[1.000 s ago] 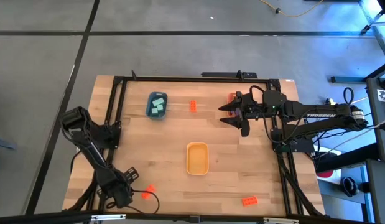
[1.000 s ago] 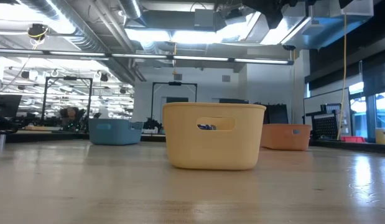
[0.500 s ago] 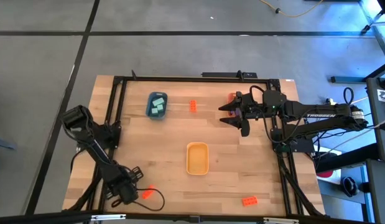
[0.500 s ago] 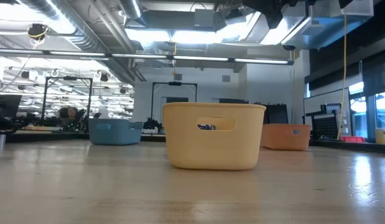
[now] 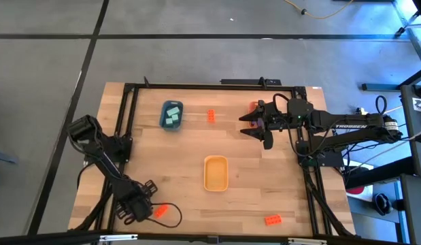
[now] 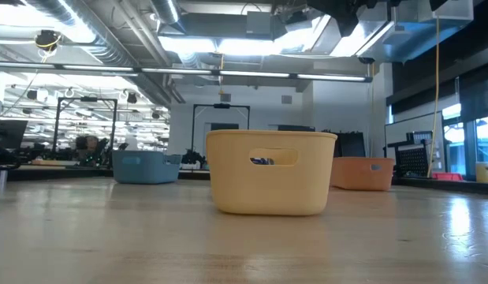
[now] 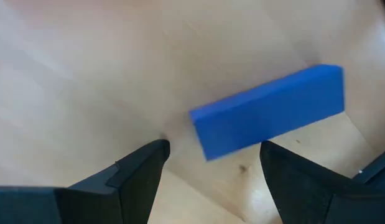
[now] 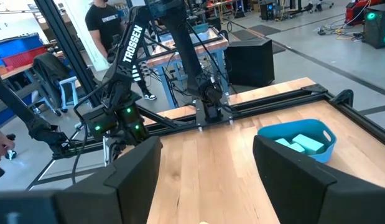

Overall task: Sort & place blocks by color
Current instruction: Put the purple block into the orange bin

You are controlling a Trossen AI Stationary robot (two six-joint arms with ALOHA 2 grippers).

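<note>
My left gripper [image 5: 150, 208] is low over the table's near left corner, open. A blue block [image 5: 161, 211] lies flat on the wood just beyond its fingertips; in the left wrist view the block [image 7: 267, 109] lies ahead of the spread fingers, apart from them. Three orange-red blocks lie loose, one [image 5: 211, 115] near the far edge and two [image 5: 272, 220] near the near edge. Mint-green blocks [image 5: 172, 113] lie in the blue tray [image 5: 163, 117]. My right gripper [image 5: 246, 125] hangs open above the far right. A purple block shows beneath it.
The yellow tray [image 5: 215, 173] stands mid-table and fills the middle of the low view [image 6: 271, 183]. The orange tray [image 6: 362, 173] is mostly hidden under my right arm in the high view. A black frame [image 5: 196, 86] rims the table. A person [image 8: 108, 18] stands beyond the table.
My left gripper has moved slightly away from the table's near edge, closing on the blue block in the near left corner. My right arm has kept still.
</note>
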